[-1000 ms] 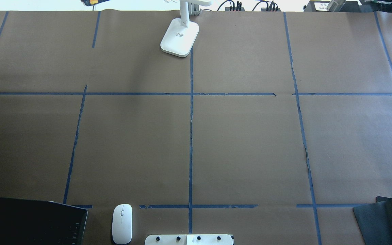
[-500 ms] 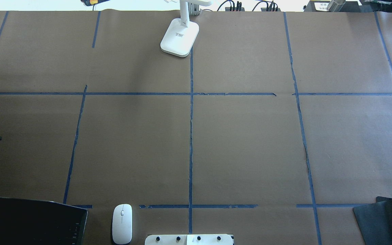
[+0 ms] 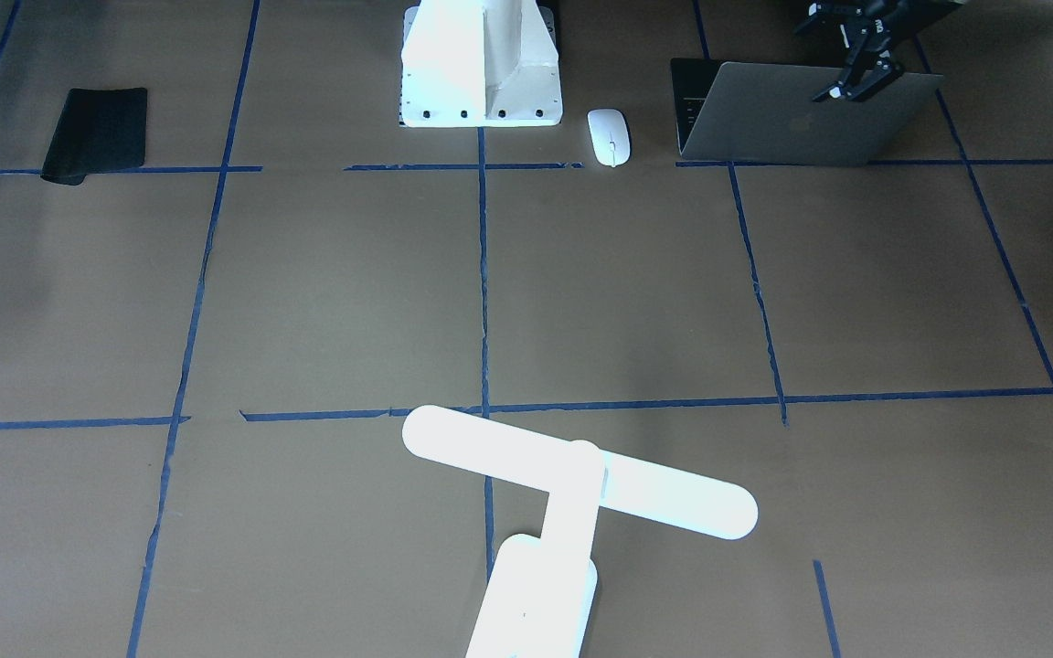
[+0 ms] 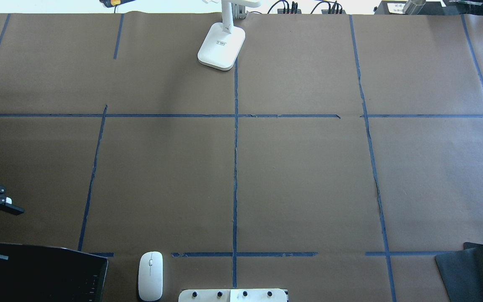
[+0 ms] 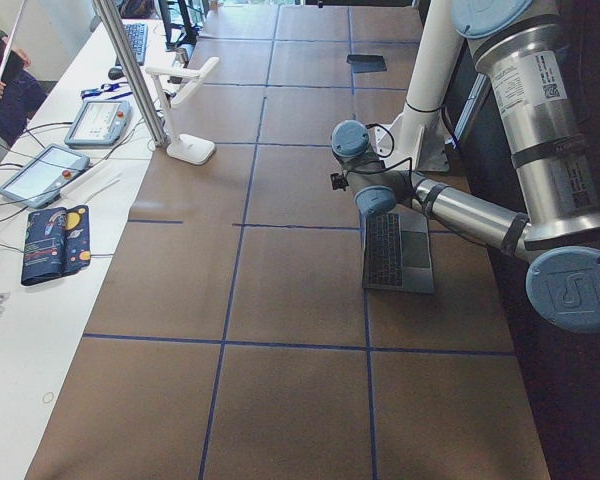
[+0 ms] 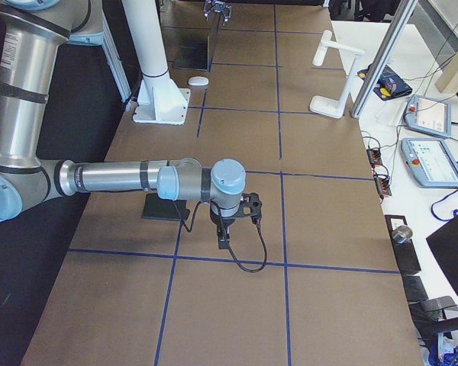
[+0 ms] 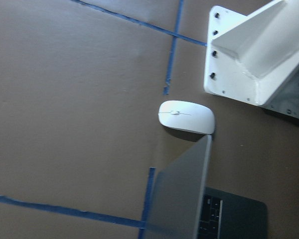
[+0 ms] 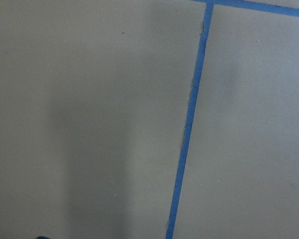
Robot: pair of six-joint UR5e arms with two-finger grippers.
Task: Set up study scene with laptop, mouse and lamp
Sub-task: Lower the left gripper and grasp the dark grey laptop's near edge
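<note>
Evidently the laptop (image 3: 801, 123) is the target. It stands open at the robot's left, close to the base, with the mouse (image 3: 609, 137) just beside it. The left gripper (image 3: 858, 82) hangs spread wide over the lid's top edge. The right gripper (image 6: 220, 229) shows only from the side, but it is wide open too. The laptop is probably heavy, stiff and smooth, and its hinge gives. A pinch mid-lid would likely swing the screen; gripping the base's edge seems safer.
</note>
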